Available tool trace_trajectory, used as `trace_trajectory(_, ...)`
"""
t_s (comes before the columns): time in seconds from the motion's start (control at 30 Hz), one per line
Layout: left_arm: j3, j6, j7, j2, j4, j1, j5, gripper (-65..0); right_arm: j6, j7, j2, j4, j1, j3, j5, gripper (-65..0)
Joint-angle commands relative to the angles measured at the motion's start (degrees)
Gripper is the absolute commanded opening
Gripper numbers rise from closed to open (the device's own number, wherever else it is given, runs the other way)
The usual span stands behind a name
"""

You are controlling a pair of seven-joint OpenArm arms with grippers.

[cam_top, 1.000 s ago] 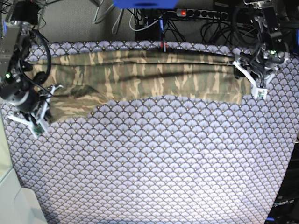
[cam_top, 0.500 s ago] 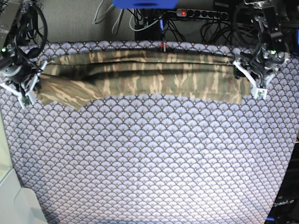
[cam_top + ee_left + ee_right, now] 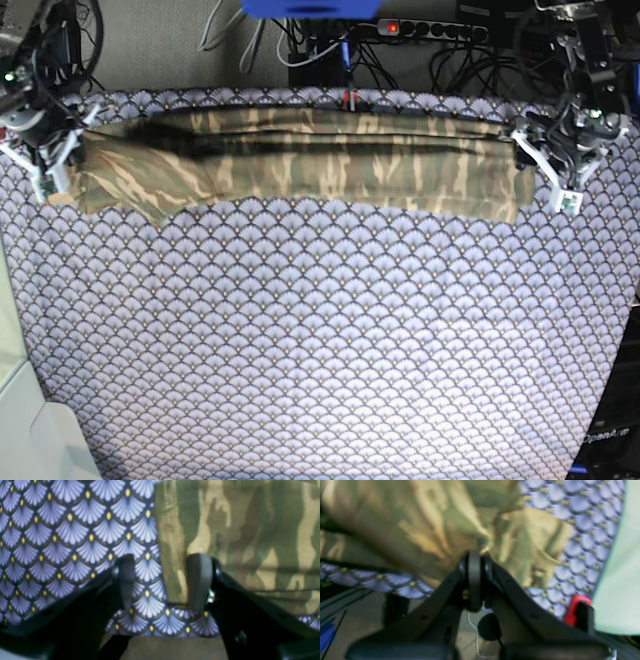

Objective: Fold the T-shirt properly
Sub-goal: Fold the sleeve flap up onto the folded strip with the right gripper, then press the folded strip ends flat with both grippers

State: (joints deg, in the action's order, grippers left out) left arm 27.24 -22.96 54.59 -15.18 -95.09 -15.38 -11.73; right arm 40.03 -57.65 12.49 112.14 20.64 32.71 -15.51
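Observation:
The camouflage T-shirt (image 3: 300, 160) lies as a long narrow band across the far side of the table. In the base view my right gripper (image 3: 48, 162) is at the band's left end. The right wrist view shows it (image 3: 476, 553) shut on a bunched fold of the T-shirt (image 3: 420, 530). At the band's right end is my left gripper (image 3: 553, 172). It stands open (image 3: 162, 582) low over the cloth. One finger (image 3: 200, 580) is over the T-shirt's hemmed edge (image 3: 225, 530), the other finger (image 3: 126, 580) over the bare tablecloth.
A purple-grey fan-scale tablecloth (image 3: 330, 340) covers the table. A power strip (image 3: 430, 30) and tangled cables lie behind the far edge. A red clamp (image 3: 572, 610) sits at the table's edge near my right gripper. A pale surface (image 3: 30, 430) borders the near left corner.
My right gripper has carried the shirt's left end away from the near side and outward, pulling the band narrower and straighter. The left arm has shifted only slightly.

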Motion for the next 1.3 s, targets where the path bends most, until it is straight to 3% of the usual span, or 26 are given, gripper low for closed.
trace_trajectory(0.0,0.3,0.1,-0.7,-1.1,-0.9,0.2,0.0,-32.4,0.0,0.8,0.8,1.0,-0.2,1.6,-0.4,-64.3)
trace_trajectory(0.57,0.3,0.1,-1.0,-1.2,-1.3,-2.0,0.0,-32.4,0.0,0.8,-1.5,0.1,-0.5,1.8,-0.3,-64.2)
trace_trajectory(0.8,0.3,0.1,-0.7,-1.2,-1.5,-2.3,-0.1,-32.4,0.0,0.3,-1.2,-9.9,-3.5,1.9,-0.2,-64.0)
trace_trajectory(0.87,0.4,0.1,-0.7,-1.2,-1.6,-2.8,-0.1,-32.3,0.0,0.3,-0.8,-15.1,-5.0,1.8,-0.2,-61.3)
trace_trajectory(1.07,0.4,0.1,-0.7,-1.0,-5.4,-4.0,-0.2,-32.2,0.0,0.2,1.4,-27.3,-7.5,2.3,-0.3,-43.3)
trace_trajectory(1.27,0.4,0.1,-0.6,-0.8,-6.9,-4.4,-0.2,-31.3,0.0,0.3,1.7,-27.7,-7.8,2.3,-0.3,-40.2)
